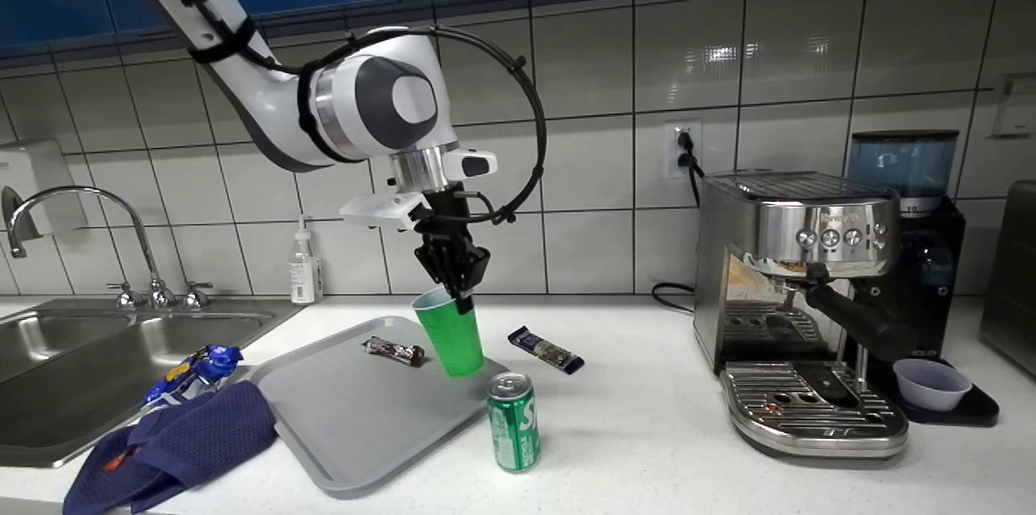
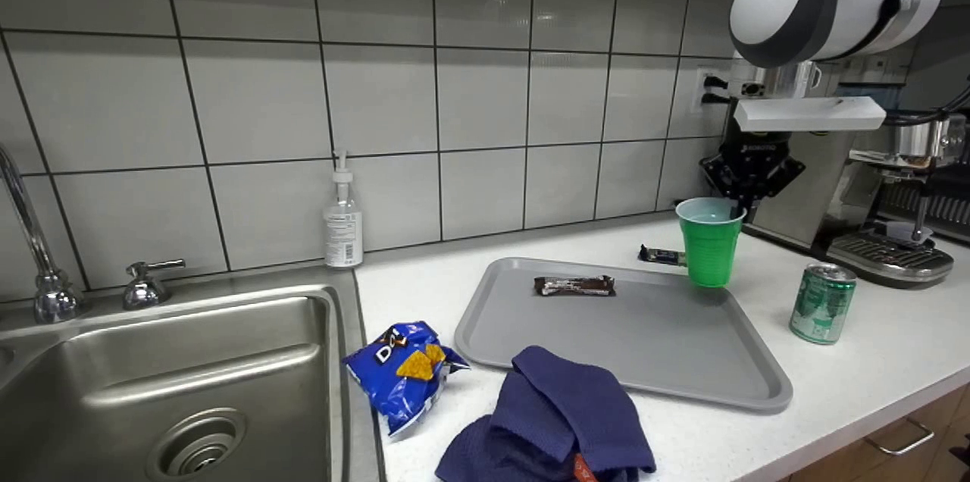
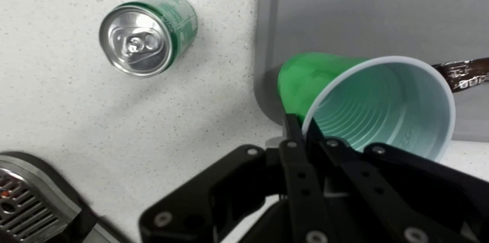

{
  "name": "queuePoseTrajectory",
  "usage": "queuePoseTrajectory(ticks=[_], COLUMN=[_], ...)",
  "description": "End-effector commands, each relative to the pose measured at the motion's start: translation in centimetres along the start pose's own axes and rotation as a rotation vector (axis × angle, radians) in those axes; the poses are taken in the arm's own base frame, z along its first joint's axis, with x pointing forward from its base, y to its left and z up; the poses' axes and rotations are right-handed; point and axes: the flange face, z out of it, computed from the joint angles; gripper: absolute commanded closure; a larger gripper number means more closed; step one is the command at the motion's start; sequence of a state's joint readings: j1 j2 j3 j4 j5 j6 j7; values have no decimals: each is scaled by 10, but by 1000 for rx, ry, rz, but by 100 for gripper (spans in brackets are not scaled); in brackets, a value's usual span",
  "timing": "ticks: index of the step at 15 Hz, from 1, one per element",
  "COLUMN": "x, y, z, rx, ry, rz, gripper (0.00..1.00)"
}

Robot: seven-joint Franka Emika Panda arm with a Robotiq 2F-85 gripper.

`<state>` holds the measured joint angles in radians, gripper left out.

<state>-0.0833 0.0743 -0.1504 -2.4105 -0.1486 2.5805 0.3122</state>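
My gripper (image 1: 464, 298) is shut on the rim of a green cup (image 1: 453, 341) with a pale inside. In the wrist view the fingertips (image 3: 303, 126) pinch the cup's wall (image 3: 313, 76), one inside and one outside. The cup is slightly tilted, mouth up, over the corner edge of a grey tray (image 1: 364, 418); it seems just above it, but contact is hard to tell. The cup (image 2: 710, 251) also shows in an exterior view. A brown-wrapped bar (image 2: 574, 286) lies on the tray. A green can (image 1: 514, 426) stands upright on the counter beside the tray.
A dark blue wrapped bar (image 1: 546, 350) lies on the counter behind the cup. A blue chip bag (image 2: 409, 368) and a navy towel (image 2: 561, 421) lie between tray and sink (image 2: 341, 361). A coffee machine (image 1: 809, 231) and a pump bottle (image 2: 343, 228) stand near the wall.
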Motion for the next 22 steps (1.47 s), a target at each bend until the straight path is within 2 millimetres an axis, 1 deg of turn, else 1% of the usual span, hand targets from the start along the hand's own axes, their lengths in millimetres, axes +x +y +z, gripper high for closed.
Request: queuePoseTrajectory(ticks=[1, 6, 14, 18, 22], x=[15, 27, 35, 39, 41], y=[22, 54, 103, 121, 132], z=[-4, 4, 34, 51, 65], rx=[3, 4, -14, -26, -32], ry=[-11, -28, -77, -98, -124], rz=[51, 148, 272, 327, 361], gripper=[99, 99, 99, 99, 99])
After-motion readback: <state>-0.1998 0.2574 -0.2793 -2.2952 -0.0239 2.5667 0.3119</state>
